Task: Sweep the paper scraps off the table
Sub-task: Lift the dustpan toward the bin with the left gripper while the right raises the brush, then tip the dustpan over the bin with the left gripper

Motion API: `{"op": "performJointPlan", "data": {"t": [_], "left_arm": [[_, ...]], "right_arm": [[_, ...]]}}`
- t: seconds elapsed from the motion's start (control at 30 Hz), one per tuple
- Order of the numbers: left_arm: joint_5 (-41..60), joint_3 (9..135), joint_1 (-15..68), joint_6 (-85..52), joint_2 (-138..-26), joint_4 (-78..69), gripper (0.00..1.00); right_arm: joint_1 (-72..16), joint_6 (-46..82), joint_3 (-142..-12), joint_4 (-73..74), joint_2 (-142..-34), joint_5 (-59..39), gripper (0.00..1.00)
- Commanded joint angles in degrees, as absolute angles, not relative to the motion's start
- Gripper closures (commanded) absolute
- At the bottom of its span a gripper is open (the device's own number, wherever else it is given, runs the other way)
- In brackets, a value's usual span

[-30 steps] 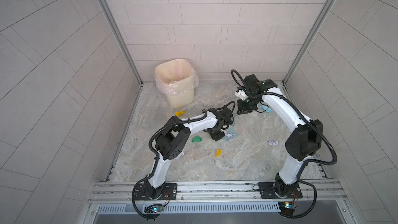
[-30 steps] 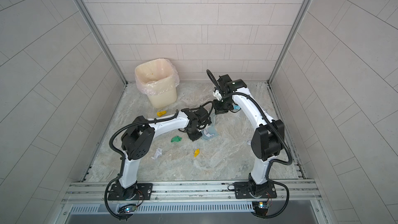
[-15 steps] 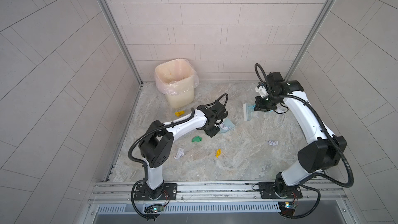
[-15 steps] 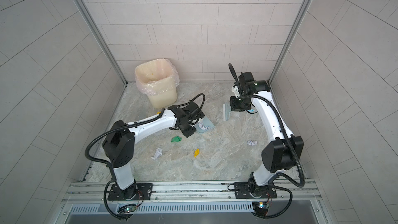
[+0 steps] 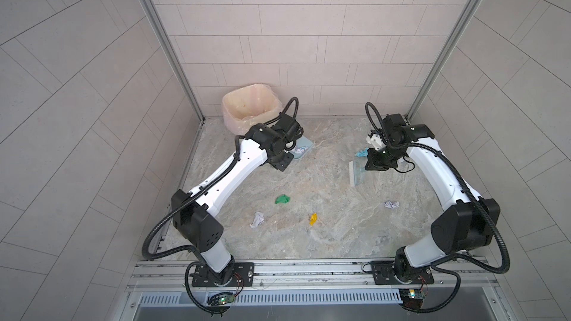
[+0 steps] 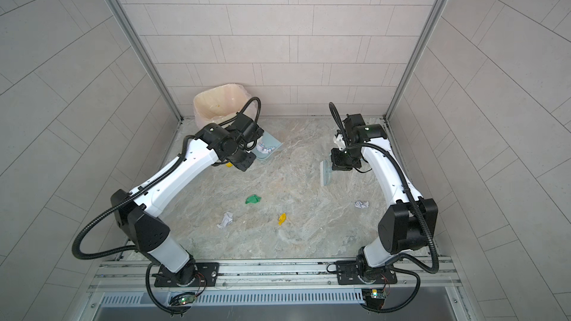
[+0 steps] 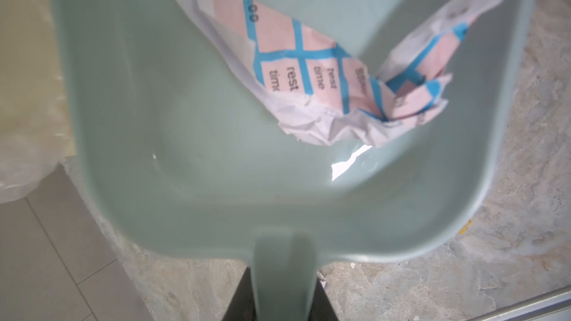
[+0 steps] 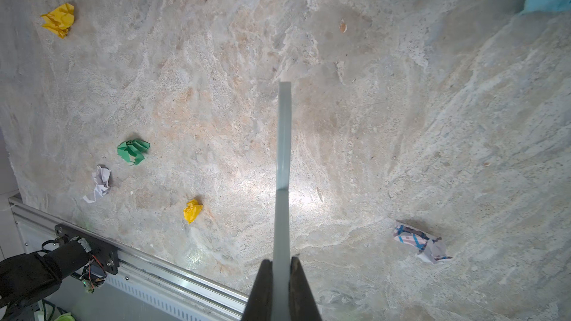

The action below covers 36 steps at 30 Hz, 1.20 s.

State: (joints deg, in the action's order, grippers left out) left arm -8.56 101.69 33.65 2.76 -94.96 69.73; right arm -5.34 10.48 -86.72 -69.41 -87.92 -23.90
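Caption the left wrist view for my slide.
Left hand holds the pale dustpan by its handle, crumpled printed paper inside, marbled table beneath.

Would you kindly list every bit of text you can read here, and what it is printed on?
"rest time": checked scrap in the dustpan, left wrist view.
"rest tim": the next cell, cut off by a fold.
"00": same scrap's edge.
Its other print: blurred.
Patterned scrap on the table: print too small to read.
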Motion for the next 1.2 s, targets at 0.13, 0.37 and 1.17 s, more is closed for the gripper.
{"op": "performJointPlan", "data": {"t": [0.13,0.37,1.17], "left_arm": [[-12.8,110.9,26.1,0.6,-94.7,78.5,1.00],[-15.6,116.8,19.2,1.4,-96.3,78.5,1.00],[-37.9,138.7,9.6,17.3,-112.9,76.4,1.00]], "right_arm": [[-5.2,8.9,-87.2,-70.7,-85.5,-25.4,1.00],[-5.3,9.5,-85.5,-69.9,-84.3,-26.8,1.00],[-5.4,9.6,-83.3,-71.5,-83.1,-28.0,1.00]]}}
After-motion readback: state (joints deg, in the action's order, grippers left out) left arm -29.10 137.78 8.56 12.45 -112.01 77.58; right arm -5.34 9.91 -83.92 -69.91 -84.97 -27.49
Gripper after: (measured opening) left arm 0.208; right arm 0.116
